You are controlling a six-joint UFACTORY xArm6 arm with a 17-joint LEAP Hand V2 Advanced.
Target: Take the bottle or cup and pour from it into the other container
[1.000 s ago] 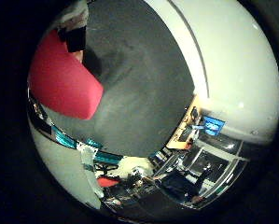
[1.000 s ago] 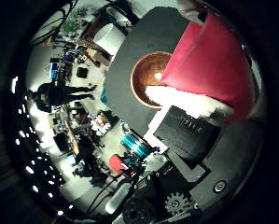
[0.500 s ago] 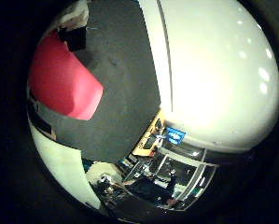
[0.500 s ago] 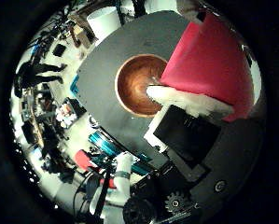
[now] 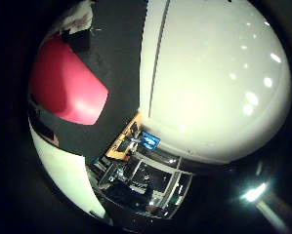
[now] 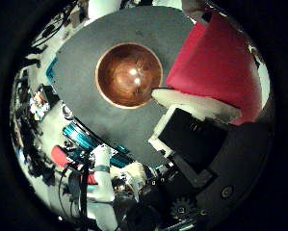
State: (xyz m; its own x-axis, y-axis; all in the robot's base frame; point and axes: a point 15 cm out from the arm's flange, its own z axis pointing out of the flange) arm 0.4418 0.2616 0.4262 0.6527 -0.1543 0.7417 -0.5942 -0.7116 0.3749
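A red cup (image 6: 221,63) fills one side of the right thumb side palm view, close to the palm, with a white finger (image 6: 196,104) curled across it. My hand (image 6: 196,135) is shut on the cup. A round brown bowl (image 6: 129,75) stands upright on the dark grey round table (image 6: 86,120), beside the cup and away from it; whether anything is in the bowl I cannot tell. The right little finger side palm view shows the red cup (image 5: 65,80) over the grey table (image 5: 116,88).
A white object (image 6: 103,8) stands by the table's edge. Past the edge lies a cluttered room with equipment (image 6: 86,159). In the right little finger side palm view a large white surface (image 5: 214,88) lies beside the table.
Both views have swung round, so the camera has moved. The bowl now sits nearer the middle of the thumb side view. The red cup stays in my hand.
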